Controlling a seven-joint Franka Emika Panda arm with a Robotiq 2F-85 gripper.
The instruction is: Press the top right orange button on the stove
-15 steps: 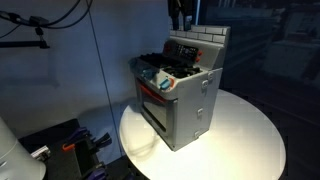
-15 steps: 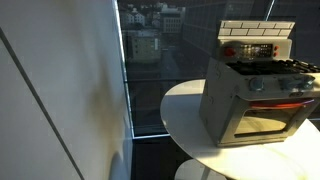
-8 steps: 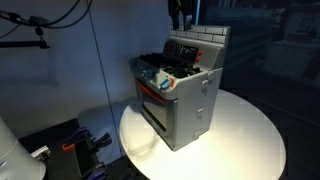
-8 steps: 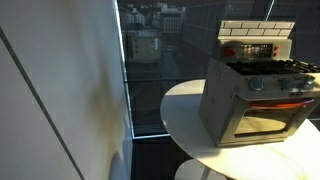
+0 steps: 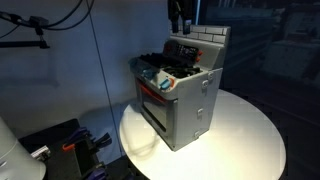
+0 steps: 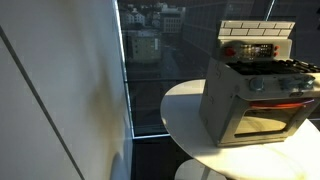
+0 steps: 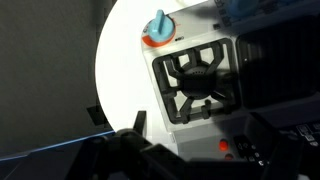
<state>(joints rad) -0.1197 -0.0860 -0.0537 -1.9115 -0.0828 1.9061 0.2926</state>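
Observation:
A grey toy stove [image 5: 185, 100] with a brick-patterned back panel stands on a round white table [image 5: 250, 140]; it also shows in an exterior view [image 6: 250, 95]. Small orange buttons [image 6: 231, 48] sit on the back panel. In the wrist view I look down on a black burner grate [image 7: 200, 80], and an orange button [image 7: 225, 146] glows just below it with a second one beside it. My gripper [image 5: 180, 16] hangs above the back panel without touching it. In the wrist view the gripper [image 7: 200, 150] has its dark fingers [image 7: 139, 126] spread apart and holds nothing.
A blue and orange control knob [image 7: 158, 30] sits on the stove's front edge beside the burner. The table edge [image 7: 105, 70] curves to the left of the stove. A window with a city view [image 6: 150, 40] and dark cables and gear [image 5: 70, 140] surround the table.

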